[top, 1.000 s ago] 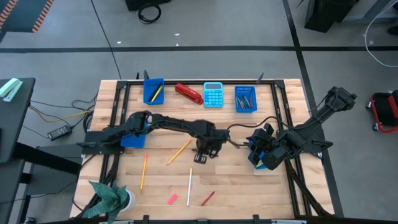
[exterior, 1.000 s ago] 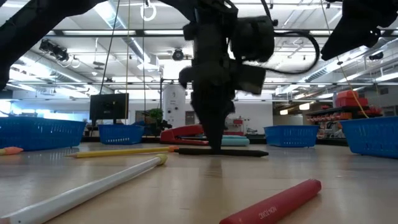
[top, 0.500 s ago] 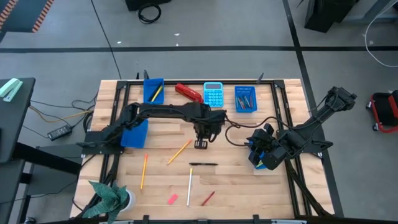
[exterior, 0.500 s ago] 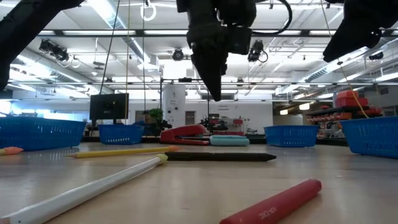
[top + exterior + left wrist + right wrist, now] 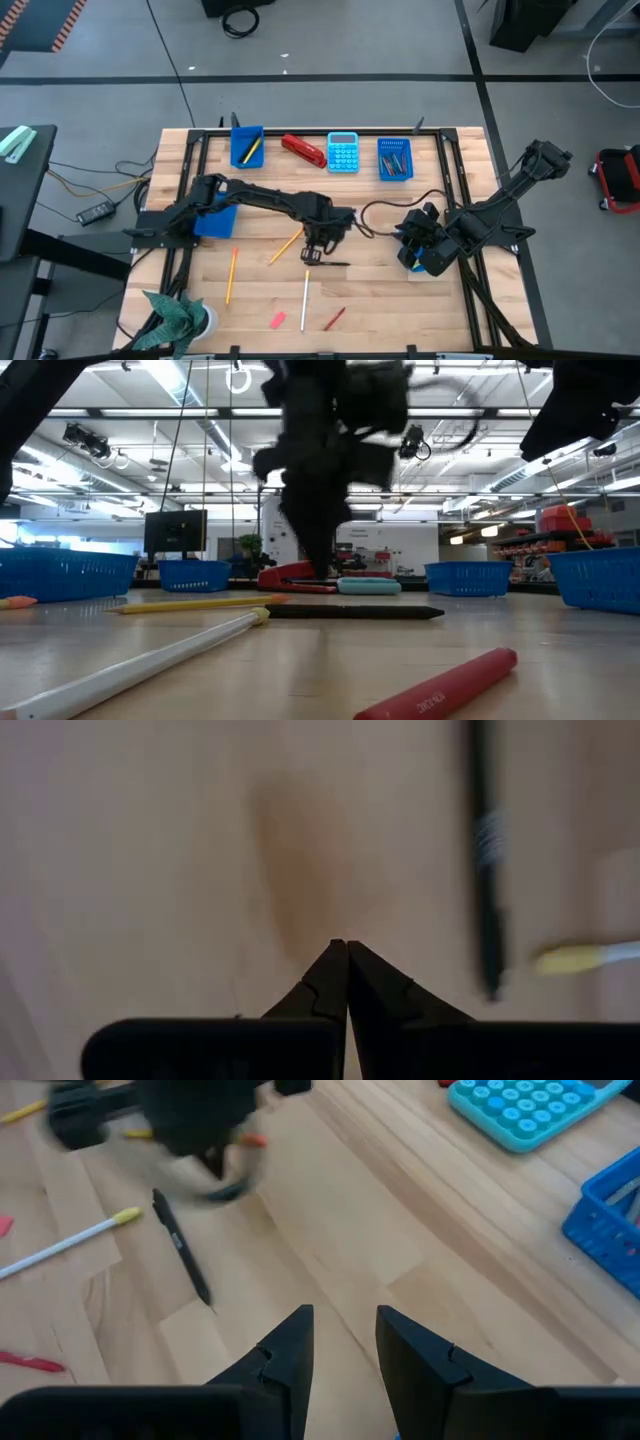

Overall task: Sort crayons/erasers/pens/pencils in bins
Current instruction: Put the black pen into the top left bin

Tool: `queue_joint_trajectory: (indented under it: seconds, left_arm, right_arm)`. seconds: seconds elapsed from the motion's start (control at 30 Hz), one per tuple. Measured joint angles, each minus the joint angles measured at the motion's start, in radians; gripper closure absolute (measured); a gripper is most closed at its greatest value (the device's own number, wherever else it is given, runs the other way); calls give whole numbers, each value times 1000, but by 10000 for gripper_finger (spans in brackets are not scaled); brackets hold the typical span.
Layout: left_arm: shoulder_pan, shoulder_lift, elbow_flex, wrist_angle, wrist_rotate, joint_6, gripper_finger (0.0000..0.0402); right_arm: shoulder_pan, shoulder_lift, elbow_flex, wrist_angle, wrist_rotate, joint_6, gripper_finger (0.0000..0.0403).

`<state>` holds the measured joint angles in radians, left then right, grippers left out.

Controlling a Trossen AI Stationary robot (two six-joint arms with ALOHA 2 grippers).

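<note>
A black pen [image 5: 328, 263] lies flat on the wooden table, also visible in the low view [image 5: 355, 612]. My left gripper [image 5: 312, 251] hangs shut just to its left and a little above the boards [image 5: 347, 948], with the pen [image 5: 485, 870] off to one side and untouched. Around it lie an orange pencil [image 5: 288, 243], a second orange pencil [image 5: 231, 275], a white pencil [image 5: 305, 298], a red crayon [image 5: 334, 318] and a pink eraser [image 5: 277, 321]. My right gripper [image 5: 345, 1320] waits open at the table's right, above a blue bin [image 5: 432, 260].
Two blue bins stand along the far edge, one [image 5: 246, 146] holding a yellow pencil, the other [image 5: 394, 158] holding dark sticks. Between them are a red stapler [image 5: 303, 150] and a light-blue calculator [image 5: 343, 152]. Another bin [image 5: 215, 217] sits under my left arm.
My left gripper, shut and down at the pen a second ago, rose and went toward the far edge with nothing in it. It then came back toward the near edge and lower, ending left of the pen. The pen lies on the table.
</note>
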<state>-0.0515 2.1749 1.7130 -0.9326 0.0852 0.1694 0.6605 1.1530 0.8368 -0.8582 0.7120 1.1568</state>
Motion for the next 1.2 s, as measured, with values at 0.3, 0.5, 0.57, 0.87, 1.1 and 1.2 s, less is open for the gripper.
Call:
queue_joint_trajectory:
  seconds: [0.3,0.5,0.57,0.87,1.1,1.2]
  left_arm:
    - [30,-308,-398,552,-5,-182,387]
    - [23,-528,-661,1029,-28,-206,396]
    - [18,-567,-732,1136,-32,-211,394]
    - [1,-640,-1012,1499,-63,-221,389]
    - [27,-637,-1026,1514,-63,-265,383]
    - [30,-655,-1026,1520,-66,-240,367]
  right_arm:
    - [-35,159,0,307,45,-193,285]
    - [-152,197,25,460,-139,-357,285]
    - [-184,205,62,463,-212,-396,285]
    - [-269,495,379,223,-294,-544,274]
    - [-325,705,524,188,-432,-616,238]
    - [-339,779,578,169,-506,-631,229]
